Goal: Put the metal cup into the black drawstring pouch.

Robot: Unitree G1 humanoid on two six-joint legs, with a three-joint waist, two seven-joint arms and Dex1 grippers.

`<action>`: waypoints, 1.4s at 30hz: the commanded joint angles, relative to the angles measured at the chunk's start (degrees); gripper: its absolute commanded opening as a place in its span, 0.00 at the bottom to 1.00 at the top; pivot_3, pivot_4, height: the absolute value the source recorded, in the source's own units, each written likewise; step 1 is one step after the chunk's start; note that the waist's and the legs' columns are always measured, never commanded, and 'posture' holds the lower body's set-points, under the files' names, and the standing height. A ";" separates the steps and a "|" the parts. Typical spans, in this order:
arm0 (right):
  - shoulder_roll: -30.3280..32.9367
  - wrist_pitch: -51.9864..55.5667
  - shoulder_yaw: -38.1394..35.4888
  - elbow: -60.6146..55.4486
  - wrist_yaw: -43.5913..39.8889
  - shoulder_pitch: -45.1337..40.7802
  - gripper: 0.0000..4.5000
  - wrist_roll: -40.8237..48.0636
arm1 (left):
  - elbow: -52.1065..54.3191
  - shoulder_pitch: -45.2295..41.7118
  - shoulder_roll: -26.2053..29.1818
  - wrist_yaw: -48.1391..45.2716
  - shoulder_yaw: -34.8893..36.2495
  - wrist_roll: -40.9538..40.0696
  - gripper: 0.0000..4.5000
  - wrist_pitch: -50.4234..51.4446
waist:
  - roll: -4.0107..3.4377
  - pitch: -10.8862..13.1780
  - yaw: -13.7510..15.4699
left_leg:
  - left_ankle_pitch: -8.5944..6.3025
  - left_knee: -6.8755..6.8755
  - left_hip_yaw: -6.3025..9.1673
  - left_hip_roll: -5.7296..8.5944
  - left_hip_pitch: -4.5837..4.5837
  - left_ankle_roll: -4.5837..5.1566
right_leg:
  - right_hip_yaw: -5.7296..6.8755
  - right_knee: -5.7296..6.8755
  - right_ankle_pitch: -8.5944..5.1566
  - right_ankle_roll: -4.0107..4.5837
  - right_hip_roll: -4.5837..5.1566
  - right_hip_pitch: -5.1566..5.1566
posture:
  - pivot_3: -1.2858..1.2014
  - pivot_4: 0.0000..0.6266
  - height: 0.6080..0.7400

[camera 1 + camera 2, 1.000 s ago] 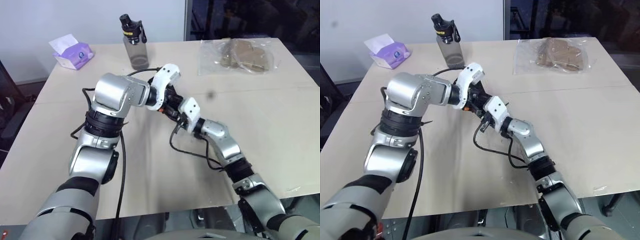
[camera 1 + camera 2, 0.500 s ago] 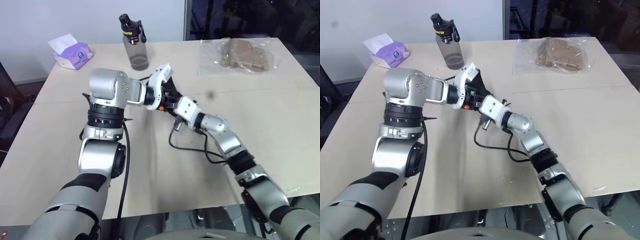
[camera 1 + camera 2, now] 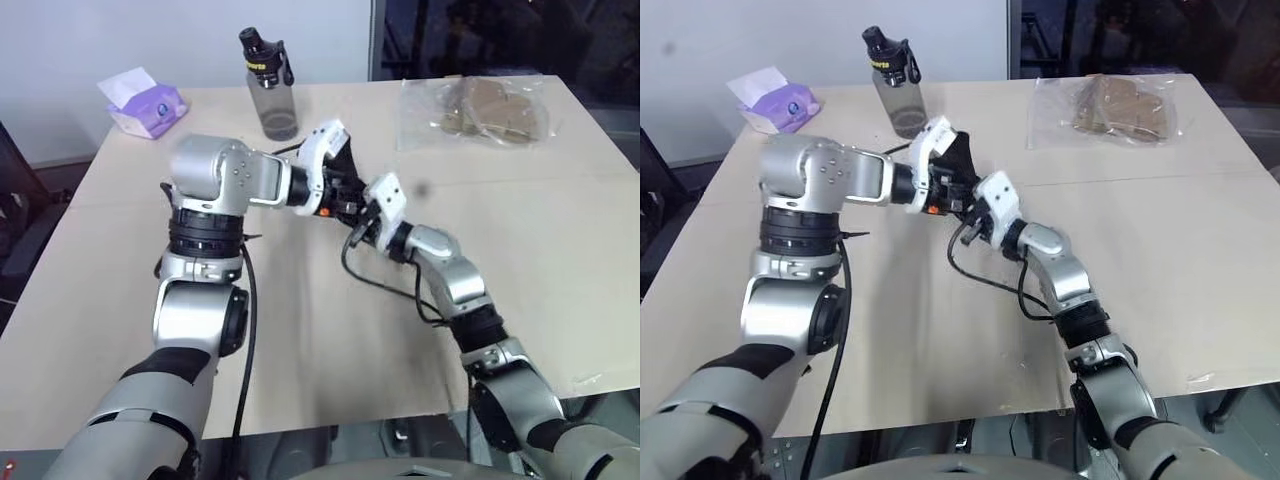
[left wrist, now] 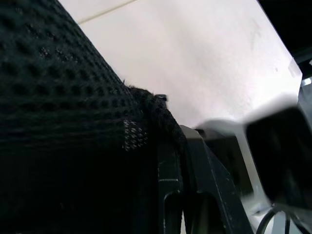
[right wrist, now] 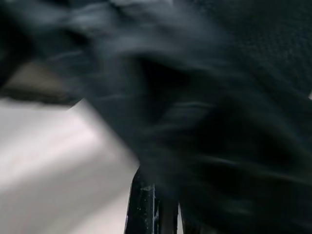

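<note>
The black drawstring pouch (image 3: 960,166) hangs above the middle of the table, held between my two hands. My left gripper (image 3: 338,192) is shut on it from the left; its mesh fabric (image 4: 63,136) presses against the fingers (image 4: 170,195). My right gripper (image 3: 356,208) comes in from the right and is shut on the same fabric (image 5: 234,122), which drapes over its fingers (image 5: 146,204). The metal cup is hidden from view.
A smoky-grey bottle (image 3: 270,90) with a black cap stands at the back of the beige table (image 3: 560,230). A purple tissue pack (image 3: 145,103) lies at the back left, a clear plastic bag (image 3: 480,110) with brown contents at the back right. A black cable (image 3: 385,285) loops under my right wrist.
Both wrists have rolled while staying joined at the pouch. My left forearm has swung round to the left, and my right hand has lifted slightly.
</note>
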State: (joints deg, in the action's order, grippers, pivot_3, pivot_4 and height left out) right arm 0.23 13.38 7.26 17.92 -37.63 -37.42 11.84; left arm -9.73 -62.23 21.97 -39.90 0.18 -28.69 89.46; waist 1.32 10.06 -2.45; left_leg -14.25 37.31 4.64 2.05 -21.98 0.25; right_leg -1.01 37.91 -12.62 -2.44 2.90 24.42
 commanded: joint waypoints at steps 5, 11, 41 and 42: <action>2.75 -12.99 12.78 -3.28 -2.91 -1.00 0.03 -11.83 | 0.41 -0.37 -3.38 -0.81 -1.14 -3.15 0.00 -1.42 | 0.00 0.00 0.05 | 0.00 0.02 -0.05 0.23 -0.21 0.01 | 0.03 0.04 0.00 -0.01 -0.04 0.24 | 0.52 0.24 1.00; 5.91 -18.09 13.50 -2.10 -1.63 -1.84 0.03 -17.04 | -8.37 -2.44 -4.82 2.74 1.64 -0.48 0.00 -3.12 | 0.01 0.00 0.03 | 0.00 0.08 -0.11 0.24 -0.19 0.00 | 0.03 0.07 0.00 -0.03 -0.07 0.24 | 0.52 0.24 1.00; 19.25 16.70 3.32 -30.85 5.36 10.98 0.69 -6.04 | -3.32 2.97 7.24 -6.48 3.56 -7.07 0.00 -10.20 | 0.02 -0.02 0.10 | 0.00 0.14 -0.03 0.21 -0.41 0.03 | 0.10 0.07 0.01 -0.02 0.07 0.38 | 0.52 0.24 1.00; 18.71 14.94 4.03 -28.31 5.84 10.58 0.69 -7.08 | -3.23 2.89 7.47 -6.53 3.53 -7.08 0.00 -10.13 | 0.02 -0.02 0.10 | 0.00 0.14 -0.04 0.21 -0.41 0.02 | 0.09 0.07 0.00 -0.02 0.06 0.39 | 0.52 0.24 1.00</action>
State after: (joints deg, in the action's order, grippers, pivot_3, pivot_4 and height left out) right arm 19.39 31.72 10.68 -11.90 -33.01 -25.58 6.21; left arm -15.38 -58.07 28.58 -45.42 3.69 -34.09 79.27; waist 1.34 10.04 -2.35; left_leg -14.24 37.45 4.60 2.26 -22.40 0.27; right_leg -0.91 37.98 -12.61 -2.46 2.93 24.80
